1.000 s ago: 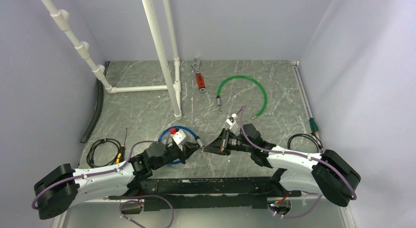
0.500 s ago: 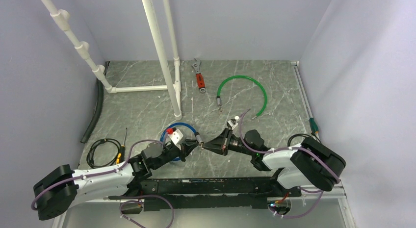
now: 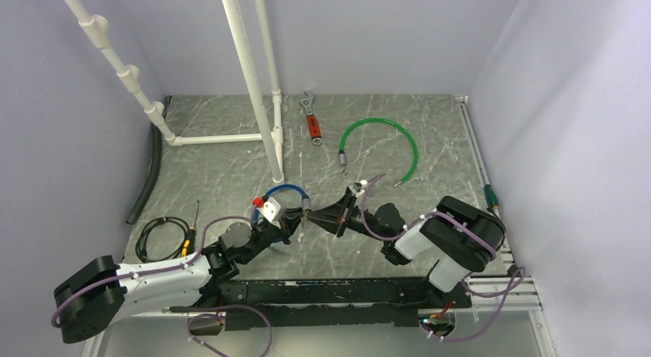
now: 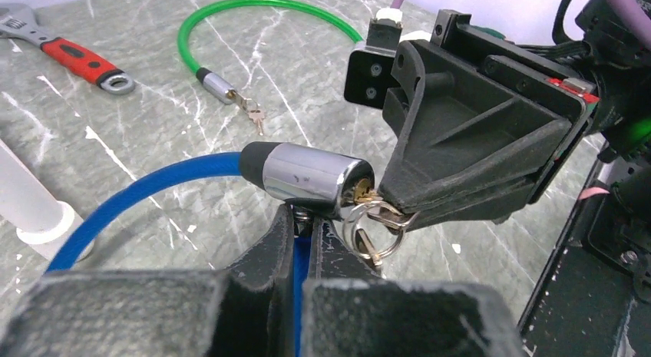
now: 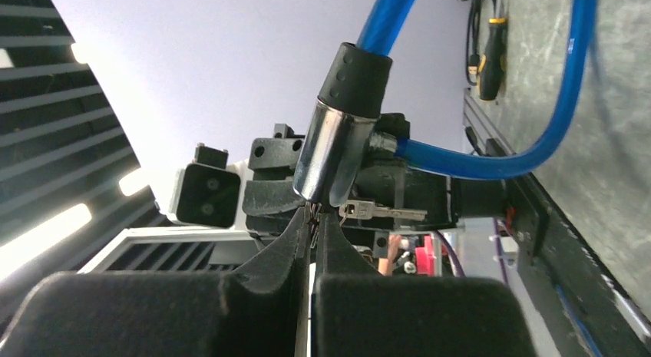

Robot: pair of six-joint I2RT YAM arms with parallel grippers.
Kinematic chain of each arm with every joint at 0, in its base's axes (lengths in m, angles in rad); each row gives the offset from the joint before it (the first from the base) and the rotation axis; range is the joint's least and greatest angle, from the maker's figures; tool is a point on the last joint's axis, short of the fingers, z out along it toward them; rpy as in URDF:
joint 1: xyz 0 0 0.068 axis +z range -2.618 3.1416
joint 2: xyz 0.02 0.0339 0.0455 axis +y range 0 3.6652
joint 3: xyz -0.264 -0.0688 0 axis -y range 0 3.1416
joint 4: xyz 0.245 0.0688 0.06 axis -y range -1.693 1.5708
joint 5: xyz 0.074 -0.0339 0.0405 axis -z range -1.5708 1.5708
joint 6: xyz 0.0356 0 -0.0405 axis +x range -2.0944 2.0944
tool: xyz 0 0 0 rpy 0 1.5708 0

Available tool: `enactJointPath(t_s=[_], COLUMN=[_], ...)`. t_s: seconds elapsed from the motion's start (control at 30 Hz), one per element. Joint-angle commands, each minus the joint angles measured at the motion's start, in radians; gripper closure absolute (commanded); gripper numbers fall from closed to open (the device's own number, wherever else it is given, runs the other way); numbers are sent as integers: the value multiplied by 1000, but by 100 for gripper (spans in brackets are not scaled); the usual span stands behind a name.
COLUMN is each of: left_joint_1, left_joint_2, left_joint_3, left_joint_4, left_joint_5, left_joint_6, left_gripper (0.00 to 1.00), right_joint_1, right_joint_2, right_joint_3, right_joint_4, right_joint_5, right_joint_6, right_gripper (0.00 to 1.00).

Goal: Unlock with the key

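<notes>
The blue cable [image 3: 280,190] ends in a silver lock cylinder [image 4: 307,176], lifted off the table. My left gripper [image 4: 303,219] is shut on the blue cable just below that cylinder. My right gripper [image 4: 386,201] meets the cylinder's face end-on and is shut on the key [image 4: 367,194], whose brass part sits in the keyhole. A ring [image 4: 376,226] with a spare key [image 5: 384,212] dangles from it. In the right wrist view the cylinder [image 5: 334,153] stands right above my shut fingertips [image 5: 292,226]. From the top view both grippers [image 3: 290,221] [image 3: 318,217] meet tip to tip.
A green cable lock [image 3: 399,138] with its own small keys [image 4: 256,115] lies behind. A red-handled wrench [image 3: 311,120] sits at the back. White pipes [image 3: 253,88] stand back left. A black cord coil [image 3: 161,238] and a screwdriver [image 3: 190,234] lie at the left.
My right arm has swung its elbow in and rolled its wrist. Both grippers and the lock have shifted up and back, dragging the blue loop farther back.
</notes>
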Motion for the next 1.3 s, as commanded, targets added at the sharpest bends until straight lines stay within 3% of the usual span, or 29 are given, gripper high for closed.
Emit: enactJointPath(t_s=[0.0,0.33,0.5,0.73,0.83,1.03,1.27], left_joint_1=[-39,-39,-39,-39,-39,-39,-39], left_joint_2=[15,53,63,2,-59,-292,-424], left_joint_3=[27,8,2,-29,-18,-6,10], left_joint_4=[263,397,416,391,282,-91,-344], left_joint_5=[174,105,91,21,25,0,69], left_joint_6=[-37,-43,-48,-50,-38,-80,-120], left_gripper=[100,100,100,100,100,100,100], right_joint_1=[39,136,167,184,173,138,87], right_joint_2=[38,129,189,157,133,19,-67], right_joint_3=[103,168,237,177,146,21,6], right_joint_4=[239,239,240,234,196,95,17], right_joint_5=[158,386,396,473,446,459,424], right_joint_6=[15,77,103,114,98,36,-55], right_gripper=[100,100,100,100,100,100,100])
